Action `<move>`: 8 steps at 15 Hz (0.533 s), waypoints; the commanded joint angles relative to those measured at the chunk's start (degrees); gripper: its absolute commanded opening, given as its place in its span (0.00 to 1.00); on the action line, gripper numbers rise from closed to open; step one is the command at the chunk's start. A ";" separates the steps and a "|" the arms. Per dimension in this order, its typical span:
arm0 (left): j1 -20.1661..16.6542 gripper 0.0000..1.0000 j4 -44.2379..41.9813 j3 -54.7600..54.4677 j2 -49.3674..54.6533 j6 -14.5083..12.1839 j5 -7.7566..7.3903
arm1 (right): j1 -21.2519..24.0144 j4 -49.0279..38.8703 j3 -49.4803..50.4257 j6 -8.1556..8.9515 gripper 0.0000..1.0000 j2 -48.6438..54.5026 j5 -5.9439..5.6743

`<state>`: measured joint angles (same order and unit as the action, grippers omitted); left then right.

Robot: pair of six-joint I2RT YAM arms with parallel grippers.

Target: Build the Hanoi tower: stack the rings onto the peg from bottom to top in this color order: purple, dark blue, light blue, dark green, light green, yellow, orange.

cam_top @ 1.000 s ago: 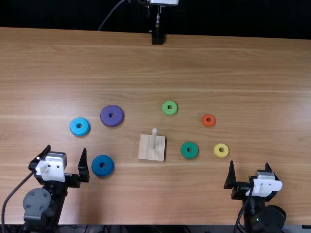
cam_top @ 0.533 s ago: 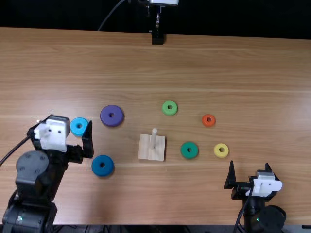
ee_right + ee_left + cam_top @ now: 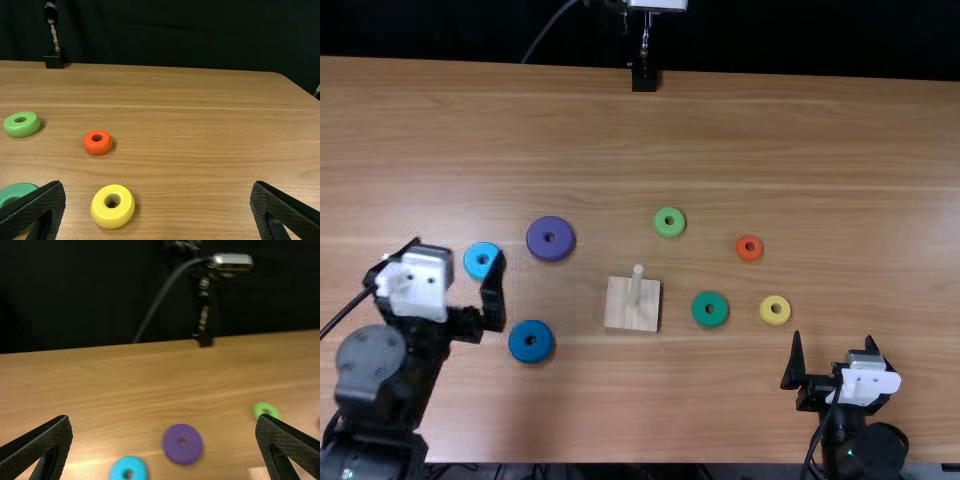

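Top view: how do the left gripper's (image 3: pixel 459 247) jaws stand?

"Wide apart, and so do the right gripper's (image 3: pixel 833 336)."

"What's near the left one?"

"Light blue ring (image 3: pixel 472 257) just beyond it, dark blue ring (image 3: pixel 519 345) to its right, purple ring (image 3: pixel 540 241) farther out."

"Past those?"

"The peg (image 3: pixel 636 287), upright on its block (image 3: pixel 630 315). Dark green ring (image 3: pixel 700 310) lies to the right, light green ring (image 3: pixel 661 224) farther up the table."

"And yellow, orange?"

"Yellow ring (image 3: pixel 766 312) between dark green and the right gripper, orange ring (image 3: pixel 742 249) beyond yellow. All flat on the table (image 3: pixel 650 410)."
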<state>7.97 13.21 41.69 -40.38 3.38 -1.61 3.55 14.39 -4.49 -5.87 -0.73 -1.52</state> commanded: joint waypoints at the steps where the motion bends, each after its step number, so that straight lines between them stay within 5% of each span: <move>1: -3.13 1.00 0.60 -3.37 2.76 0.42 -8.83 | 0.40 3.81 3.61 0.07 1.00 0.73 -0.80; 2: -4.63 1.00 0.81 -3.81 3.64 0.31 -12.74 | 0.40 3.81 3.61 0.07 1.00 0.73 -0.80; 3: -5.51 1.00 1.66 -3.28 3.12 0.00 -14.00 | 0.40 3.81 3.61 0.07 1.00 0.73 -0.80; 8: -4.45 1.00 5.03 2.87 -1.54 -0.32 -14.53 | 0.40 3.81 3.61 0.07 1.00 0.73 -0.80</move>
<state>3.05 18.57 41.65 -41.36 3.27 -14.28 3.55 14.39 -4.49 -5.87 -0.73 -1.52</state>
